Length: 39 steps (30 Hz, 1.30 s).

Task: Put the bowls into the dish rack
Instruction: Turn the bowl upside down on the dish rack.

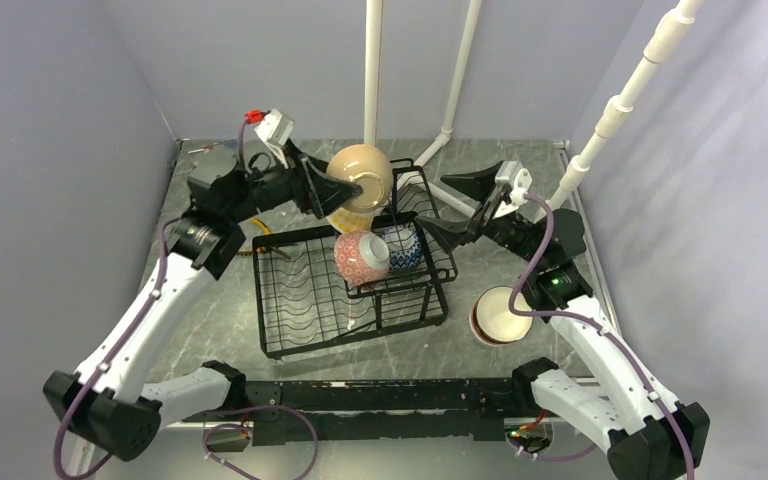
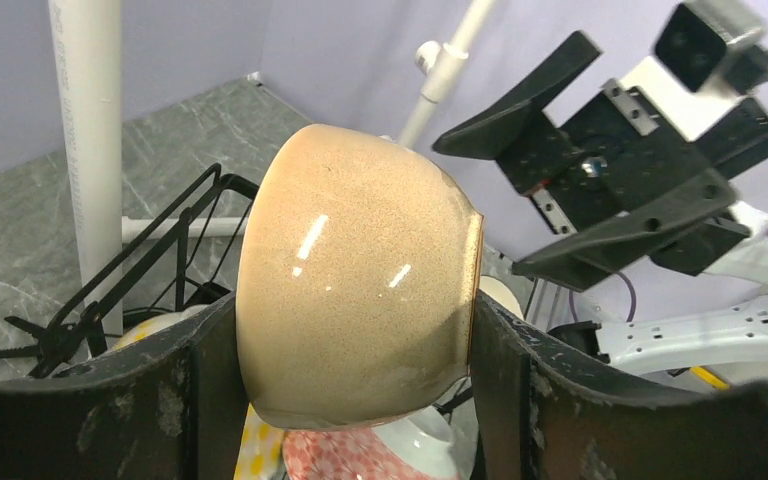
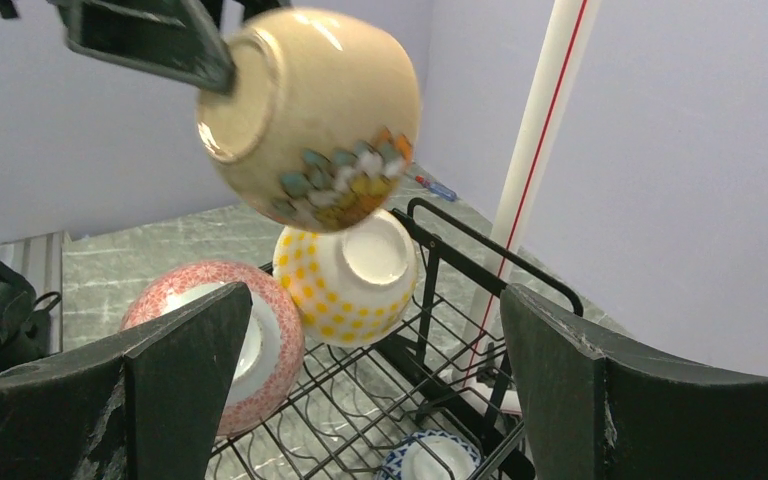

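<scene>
Three ceramic bowls (image 1: 362,257) already sit in the black wire dish rack (image 1: 305,295) mid-counter. The left pincer (image 1: 348,192) pinches a tan glazed round bowl (image 1: 362,172) above its far side; the right pincer (image 1: 438,205) is spread, empty. A brown-rimmed bowl (image 1: 498,315) waits near the right edge.

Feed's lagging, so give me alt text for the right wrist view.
A tan bowl with a flowered patch hangs tilted in the left hand above the dish rack. Below it in the rack sit a yellow dotted bowl and a pink patterned bowl, with a blue-and-white bowl lower down. The right hand frames the view, open and empty.
</scene>
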Motion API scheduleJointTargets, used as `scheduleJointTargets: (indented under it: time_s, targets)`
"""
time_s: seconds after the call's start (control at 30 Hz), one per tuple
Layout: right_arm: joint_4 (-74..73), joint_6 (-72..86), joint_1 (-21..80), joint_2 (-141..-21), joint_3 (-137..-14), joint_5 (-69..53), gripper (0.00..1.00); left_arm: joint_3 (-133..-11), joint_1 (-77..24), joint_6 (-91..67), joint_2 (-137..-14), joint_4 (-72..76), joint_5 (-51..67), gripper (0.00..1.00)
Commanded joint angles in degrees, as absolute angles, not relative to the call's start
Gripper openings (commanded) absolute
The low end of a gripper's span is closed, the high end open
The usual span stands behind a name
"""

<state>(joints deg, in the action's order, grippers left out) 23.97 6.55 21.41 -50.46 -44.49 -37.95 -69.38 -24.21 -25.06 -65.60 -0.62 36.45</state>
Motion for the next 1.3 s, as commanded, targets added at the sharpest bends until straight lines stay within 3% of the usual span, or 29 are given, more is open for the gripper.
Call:
scheduleJointTargets:
  time_s: [0.0,0.63,1.27]
  targets:
    - [27.5,7.8,21.2,-50.9,-44.0,-39.0,1.00,-69.2,-24.3,-27.4,-59.2,-2.2,32.9,0.03]
    - [25.2,6.2,21.2,-51.3,-44.0,-40.5,1.00,-56.1,-24.2,-31.0,-36.6,-18.7,9.5,0.03]
    - [23.4,5.6,21.2,-51.0,-44.0,-40.6,1.00,-46.1,-24.2,-39.5,-39.7,-22.2,2.9,0.03]
